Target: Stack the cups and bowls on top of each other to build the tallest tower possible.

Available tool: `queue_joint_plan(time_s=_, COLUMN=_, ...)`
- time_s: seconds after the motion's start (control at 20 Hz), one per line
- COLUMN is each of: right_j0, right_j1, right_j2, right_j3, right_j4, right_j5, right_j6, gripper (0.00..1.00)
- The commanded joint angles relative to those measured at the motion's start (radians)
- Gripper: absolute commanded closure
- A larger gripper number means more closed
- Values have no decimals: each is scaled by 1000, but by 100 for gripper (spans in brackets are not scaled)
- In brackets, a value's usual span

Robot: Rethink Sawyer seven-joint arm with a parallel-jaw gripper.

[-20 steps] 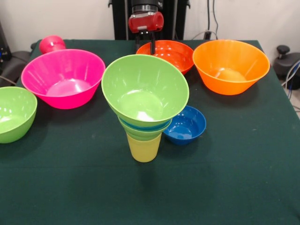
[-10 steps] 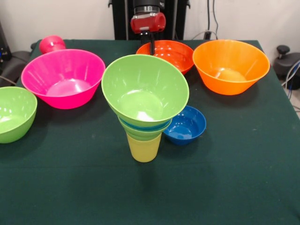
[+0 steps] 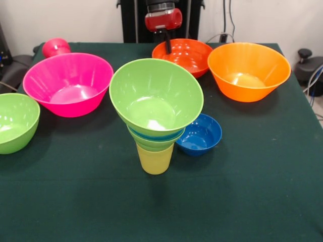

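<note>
The tower (image 3: 155, 121) stands mid-counter, a bit toward the near edge: pale yellow cup (image 3: 155, 159) at the base, small nested bowls above it, big lime green bowl (image 3: 156, 96) on top, tipped so its mouth faces the front camera. Dark blue bowl (image 3: 200, 134) sits just beside the tower base, apparently touching it. Pink bowl (image 3: 68, 83) toward the counter's left edge in this view, second lime bowl (image 3: 15, 121) at that edge, yellow-orange bowl (image 3: 248, 70) near the far right corner, red cup (image 3: 55, 47) at the far left corner.

Orange-red bowl (image 3: 184, 56) is by the far edge. Gripper (image 3: 167, 43) hangs over it; the fingers look pressed together on the bowl's far-left rim, prob. pinching it, though rim contact isn't fully clear. Bowl seems slightly lifted or tilted, can't confirm.

Key relation: tower lies toward the near edge from the fingers and a little left in this view, with its top rim high. Judgement: next move needs bowl carried up over the lime rim, then lowered centred; tilted top bowl = slip risk.
</note>
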Motion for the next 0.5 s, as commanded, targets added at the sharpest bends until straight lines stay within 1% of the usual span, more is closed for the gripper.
queue_joint_plan(time_s=0.05, right_j0=-55, right_j1=77, right_j2=264, right_j3=38, right_j4=-282, right_j5=398, right_j6=205, gripper=100)
queue_joint_plan(time_s=0.1, right_j0=-62, right_j1=75, right_j2=267, right_j3=40, right_j4=-280, right_j5=401, right_j6=195, gripper=100)
queue_joint_plan(time_s=0.2, right_j0=-80, right_j1=64, right_j2=281, right_j3=43, right_j4=-300, right_j5=416, right_j6=196, gripper=100)
queue_joint_plan(time_s=0.3, right_j0=-101, right_j1=40, right_j2=307, right_j3=42, right_j4=-359, right_j5=446, right_j6=230, gripper=100)
queue_joint_plan(time_s=0.45, right_j0=-135, right_j1=-1, right_j2=342, right_j3=62, right_j4=-412, right_j5=497, right_j6=263, gripper=100)
queue_joint_plan(time_s=0.5, right_j0=-144, right_j1=-10, right_j2=347, right_j3=68, right_j4=-415, right_j5=509, right_j6=259, gripper=100)
